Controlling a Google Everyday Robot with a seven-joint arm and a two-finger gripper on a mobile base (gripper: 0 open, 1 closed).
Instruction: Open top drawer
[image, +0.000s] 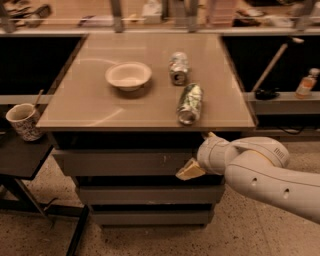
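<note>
Grey fronts stack up under the worktop (80, 107), three in all. The top drawer (125, 162) is the widest and sits just below the worktop's edge, with a few small pale scratches on its flat face.

The gripper (200, 152) is at the right end of that face, on a thick white arm (270, 175) that reaches in from the right. Its jaws stand apart. One pale tip pokes up by the worktop's front edge, and one tan wedge lies against the lower right part of the drawer face. The jaws are not pinching anything.

On the worktop I count one pale bowl (128, 75) and two cans, both lying on their sides. The far can (178, 68) is just right of the bowl. The near can (189, 103) is close to the front edge, above the gripper.

One patterned cup (23, 121) stands on a dark side table (22, 155) to the left. One bottle (305, 83) stands on a shelf to the right.
</note>
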